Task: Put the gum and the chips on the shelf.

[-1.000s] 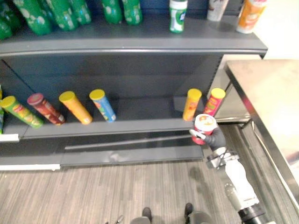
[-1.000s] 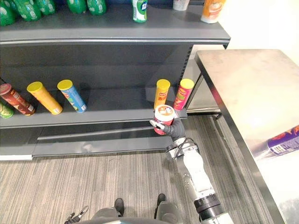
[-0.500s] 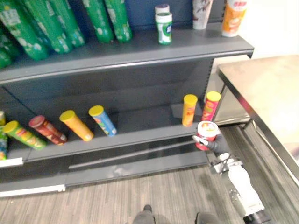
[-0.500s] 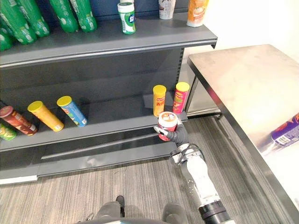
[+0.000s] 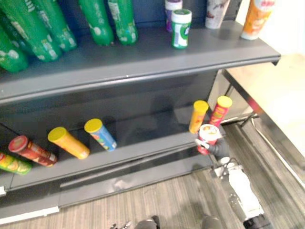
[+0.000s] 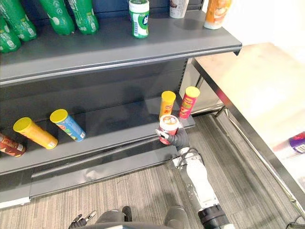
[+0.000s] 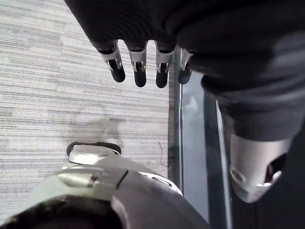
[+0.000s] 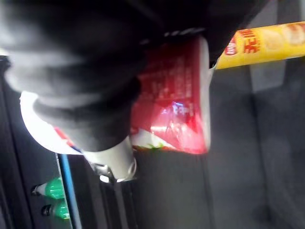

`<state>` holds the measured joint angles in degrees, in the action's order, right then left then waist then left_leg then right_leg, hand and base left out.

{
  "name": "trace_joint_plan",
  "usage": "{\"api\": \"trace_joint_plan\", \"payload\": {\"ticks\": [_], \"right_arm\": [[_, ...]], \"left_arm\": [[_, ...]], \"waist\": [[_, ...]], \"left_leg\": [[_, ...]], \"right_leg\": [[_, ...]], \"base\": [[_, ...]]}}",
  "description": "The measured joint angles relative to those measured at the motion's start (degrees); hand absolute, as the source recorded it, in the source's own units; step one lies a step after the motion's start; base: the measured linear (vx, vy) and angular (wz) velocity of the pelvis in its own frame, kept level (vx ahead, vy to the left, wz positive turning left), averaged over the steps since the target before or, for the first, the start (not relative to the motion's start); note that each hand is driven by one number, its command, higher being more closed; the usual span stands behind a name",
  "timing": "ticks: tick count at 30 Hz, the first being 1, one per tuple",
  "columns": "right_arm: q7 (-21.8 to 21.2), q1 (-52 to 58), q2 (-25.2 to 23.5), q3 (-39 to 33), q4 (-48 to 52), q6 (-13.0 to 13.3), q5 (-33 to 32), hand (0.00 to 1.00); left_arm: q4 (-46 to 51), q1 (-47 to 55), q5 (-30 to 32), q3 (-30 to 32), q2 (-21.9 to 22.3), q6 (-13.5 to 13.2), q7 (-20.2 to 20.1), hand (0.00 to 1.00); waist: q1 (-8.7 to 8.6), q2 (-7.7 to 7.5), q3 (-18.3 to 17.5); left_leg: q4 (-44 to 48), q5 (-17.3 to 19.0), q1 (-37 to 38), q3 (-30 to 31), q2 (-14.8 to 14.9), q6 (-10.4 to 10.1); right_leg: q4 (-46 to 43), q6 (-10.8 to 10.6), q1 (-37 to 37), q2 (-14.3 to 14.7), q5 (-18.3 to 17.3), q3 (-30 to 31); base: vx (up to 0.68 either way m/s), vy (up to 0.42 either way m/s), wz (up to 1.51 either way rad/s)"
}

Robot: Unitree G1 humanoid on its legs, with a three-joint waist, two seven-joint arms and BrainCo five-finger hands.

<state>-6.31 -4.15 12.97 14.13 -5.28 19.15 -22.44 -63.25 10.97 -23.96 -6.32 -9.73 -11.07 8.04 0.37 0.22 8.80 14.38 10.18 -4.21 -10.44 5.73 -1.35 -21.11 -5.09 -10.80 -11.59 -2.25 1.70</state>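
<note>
1. Left hand (image 7: 137, 59) hangs over the striped floor (image 7: 57, 71), fingers straight and loose, nothing in it.
2. Upper shelf (image 5: 143, 55): green bottles (image 5: 102, 21) on the left, and the gum bottle (image 5: 181, 28) stands further right.
3. Lower shelf (image 5: 147, 131): a yellow can (image 5: 68, 142) and a blue can (image 5: 100, 134) stand upright.
4. At its right end, an orange can (image 5: 198, 116) and a pink can (image 5: 219, 110) stand upright.
5. Right hand (image 5: 220, 149) is curled tight round the red chips can (image 5: 208, 137), upright at the shelf's near edge, just in front of those two.
6. Steel table (image 6: 252, 90) on the far right.
</note>
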Motion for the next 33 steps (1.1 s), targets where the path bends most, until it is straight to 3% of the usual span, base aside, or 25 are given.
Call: {"api": "trace_joint_plan", "payload": {"ticks": [3,5,8,11,15,20,24,33], "right_arm": [[-0.46,-2.83,-0.52,0.26,-0.43,-0.07,-0.07,1.0],[-0.51,-3.72,-0.54,0.27,-0.27,-0.17,-0.23,1.0],[-0.51,-3.46,-0.4,0.54,-0.18,-1.36,-0.45,1.0],[-0.46,-3.46,-0.4,0.89,0.41,-2.09,-0.68,1.0],[-0.48,-3.11,-0.43,2.58,0.48,-2.7,-0.65,1.0],[-0.45,-1.55,-0.39,2.51,0.48,-2.72,-0.55,1.0],[-1.61,-0.94,-0.36,2.44,0.53,-3.33,-0.49,1.0],[-9.76,-3.27,1.11,9.03,4.1,-9.33,-1.52,1.0]], "left_arm": [[0.18,-0.67,-0.15,1.05,-0.75,-0.03,0.43,0.0],[0.29,-1.21,-0.89,2.29,-1.04,0.11,0.88,0.0],[0.23,-1.75,-4.35,5.09,0.89,0.6,2.02,0.0],[0.02,-1.72,-4.86,6.82,1.38,1.04,2.24,0.0],[0.02,-1.65,-4.41,8.53,2.45,1.16,2.75,0.0],[0.01,-1.43,-3.92,8.41,3.34,0.89,2.86,0.0],[0.05,-1.65,-3.7,8.04,3.42,0.34,2.67,0.0],[0.12,-1.68,-1.67,4.4,2.62,-0.9,2.33,0.0]], "waist": [[0.02,-1.7,0.08],[0.32,-2.63,-0.04],[0.04,-0.91,0.63],[0.04,-0.92,0.52],[1.39,-0.46,0.24],[1.26,1.02,-0.94],[1.1,1.19,-1.3],[1.13,1.55,-1.62]], "left_leg": [[0.12,0.4,0.29,-0.48,0.94,-0.97],[1.54,1.15,-0.61,0.31,1.39,-2.58],[-0.3,-0.13,-0.53,2.99,3.67,-4.71],[-4.13,-3.07,-0.31,5.17,5.03,-6.36],[-9.72,-6.82,1.16,6.37,6.37,-7.63],[-12.5,-7.78,2.71,6.29,5.88,-7.46],[-13.41,-7.84,3.57,5.89,5.5,-7.38],[-15.03,-8.22,5.58,4.84,4.86,-7.56]], "right_leg": [[6.7,-0.83,0.08,2.57,2.04,-1.5],[9.41,-2.31,1.77,2.8,-0.47,-2.97],[11.04,-1.56,3.05,5.04,-0.92,-6.21],[12.99,-0.22,4.24,6.76,-0.62,-9.24],[15.62,1.29,5.25,8.58,0.45,-11.35],[17.02,1.08,6.54,8.22,0.61,-12.02],[18.3,0.56,7.57,7.66,0.97,-11.99],[20.69,0.01,9.71,7.17,2.17,-11.74]], "base": [[0.02,-0.111,-0.15],[0.01,-0.218,0.06],[-0.02,-0.205,0.26],[0.01,-0.181,0.45],[0.04,-0.109,0.21],[0.04,-0.009,0.06],[0.05,0.025,0.01],[0.02,0.009,-0.02]]}}
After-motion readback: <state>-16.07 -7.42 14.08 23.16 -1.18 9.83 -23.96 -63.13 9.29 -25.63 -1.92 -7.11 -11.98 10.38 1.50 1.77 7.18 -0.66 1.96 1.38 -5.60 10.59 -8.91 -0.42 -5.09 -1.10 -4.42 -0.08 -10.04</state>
